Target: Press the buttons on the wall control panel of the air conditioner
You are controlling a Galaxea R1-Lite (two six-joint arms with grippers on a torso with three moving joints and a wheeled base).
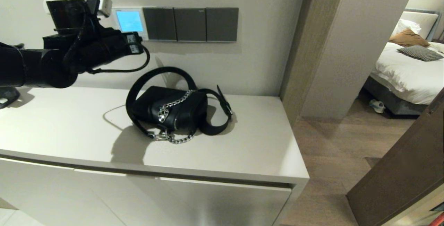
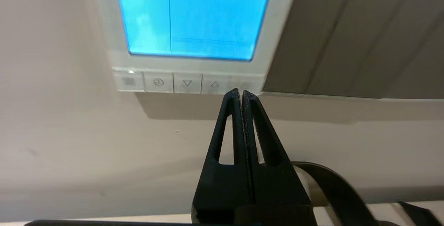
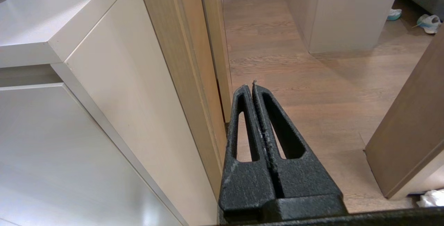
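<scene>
My left tool is up at the wall in the upper left of the head view, its two fingers pressed flat together and holding nothing. In the left wrist view its tip sits at the bottom edge of the panel, at the right end of the row of buttons; I cannot tell whether the tip actually touches a key or stops just short. The screen above the buttons is lit light blue. Marks show on four keys: a small square, a clock, a down arrow and an up arrow, with my tip to the right of the up arrow.

In the head view the panel is on the wall in the upper left, with three dark grey switches touching it on its right. Below them, a black bag with a chain and a looped strap lies on the white surface.

My right tool shows only in its own wrist view, closed and empty, hanging beside the cabinet above the wooden floor.
</scene>
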